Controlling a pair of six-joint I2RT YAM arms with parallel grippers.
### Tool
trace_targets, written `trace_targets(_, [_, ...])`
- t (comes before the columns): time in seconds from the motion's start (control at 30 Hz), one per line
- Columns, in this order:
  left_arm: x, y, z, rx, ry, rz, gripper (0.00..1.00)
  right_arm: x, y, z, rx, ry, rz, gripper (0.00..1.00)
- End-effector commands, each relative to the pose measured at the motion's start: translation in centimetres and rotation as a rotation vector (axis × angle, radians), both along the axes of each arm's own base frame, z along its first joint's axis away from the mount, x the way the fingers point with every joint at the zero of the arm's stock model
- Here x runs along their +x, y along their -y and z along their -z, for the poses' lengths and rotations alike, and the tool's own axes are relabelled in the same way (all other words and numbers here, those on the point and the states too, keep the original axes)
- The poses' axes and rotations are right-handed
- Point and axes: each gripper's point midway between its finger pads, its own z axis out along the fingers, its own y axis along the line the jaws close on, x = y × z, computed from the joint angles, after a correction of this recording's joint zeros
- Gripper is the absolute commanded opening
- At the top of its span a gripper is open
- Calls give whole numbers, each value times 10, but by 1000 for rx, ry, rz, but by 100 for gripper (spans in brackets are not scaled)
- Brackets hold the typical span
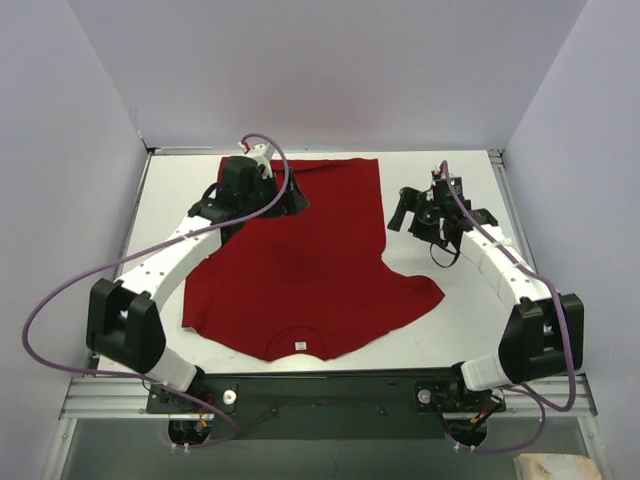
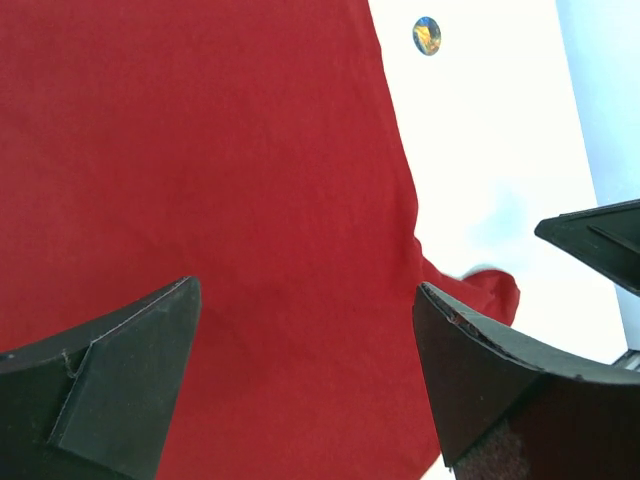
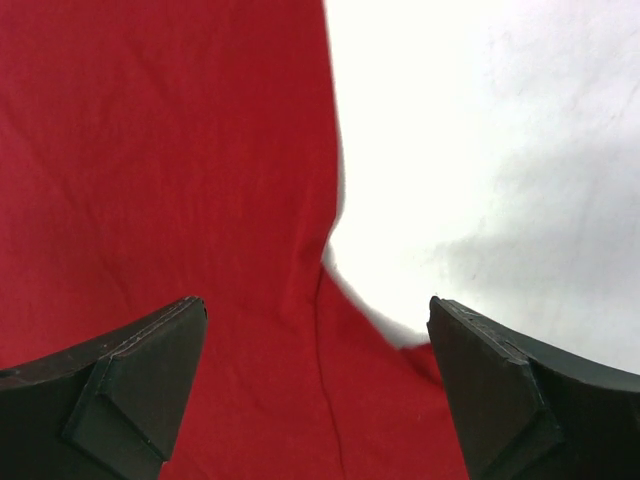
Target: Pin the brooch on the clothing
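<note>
A red shirt [image 1: 300,270] lies spread flat on the white table [image 1: 470,300], its collar toward the arms' bases and a small white label [image 1: 300,346] showing inside it. The left gripper [image 1: 290,195] hangs over the middle of the shirt, near its hem; in its wrist view the fingers [image 2: 120,390] stand wide apart with nothing between them, only red cloth below. The right gripper [image 1: 405,212] sits at the shirt's right edge, also spread wide and holding nothing; between its fingers [image 3: 130,385] the view shows cloth on one side and bare table on the other. The brooch [image 2: 426,35] – a tiny round gold-and-blue badge – lies on the bare table just beside the shirt's edge, not touching the cloth and not pinned; in the top view I cannot make it out.
</note>
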Motion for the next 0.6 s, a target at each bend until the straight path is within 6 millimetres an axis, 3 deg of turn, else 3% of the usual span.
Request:
trace_targets(0.0, [28, 26, -14, -46, 32, 52, 96, 41, 21, -12, 7, 39, 111, 98])
trace_targets(0.07, [40, 34, -22, -63, 42, 67, 96, 57, 29, -9, 22, 28, 146, 98])
trace_targets(0.1, [46, 41, -7, -60, 8, 85, 96, 65, 36, -9, 37, 26, 178, 98])
trace_targets(0.13, [49, 45, -5, -63, -1, 94, 96, 72, 39, 2, 38, 1, 186, 98])
trace_targets(0.17, [56, 51, -15, -76, 16, 103, 96, 84, 41, -5, 44, 20, 197, 98])
trace_targets(0.2, [62, 56, -1, -69, -15, 110, 96, 91, 46, -4, 45, 17, 210, 98])
trace_targets(0.23, [65, 61, 0, -73, -17, 117, 96, 98, 48, 8, 44, -9, 218, 97])
trace_targets(0.27, [68, 65, 1, -76, -21, 123, 96, 110, 50, -1, 48, 4, 224, 97])
trace_targets(0.3, [75, 72, 3, -80, -23, 129, 96, 117, 51, 15, 43, -30, 228, 96])
trace_targets(0.37, [83, 79, 6, -90, -29, 132, 96, 129, 54, 19, 46, -48, 240, 95])
trace_targets(0.4, [90, 89, 5, -104, -26, 143, 95, 144, 54, 8, 52, -21, 240, 95])
trace_targets(0.43, [94, 94, 7, -108, -29, 148, 95, 150, 55, 24, 50, -58, 242, 94])
trace_targets(0.47, [97, 101, 4, -118, -28, 161, 95, 154, 56, 29, 50, -70, 247, 93])
trace_targets(0.5, [105, 111, 6, -123, -31, 172, 94, 167, 57, 20, 59, -46, 250, 93])
trace_targets(0.53, [108, 117, 4, -129, -29, 183, 93, 172, 57, 35, 66, -71, 246, 91])
trace_targets(0.57, [110, 122, 5, -136, -33, 196, 93, 178, 60, 35, 72, -68, 253, 91])
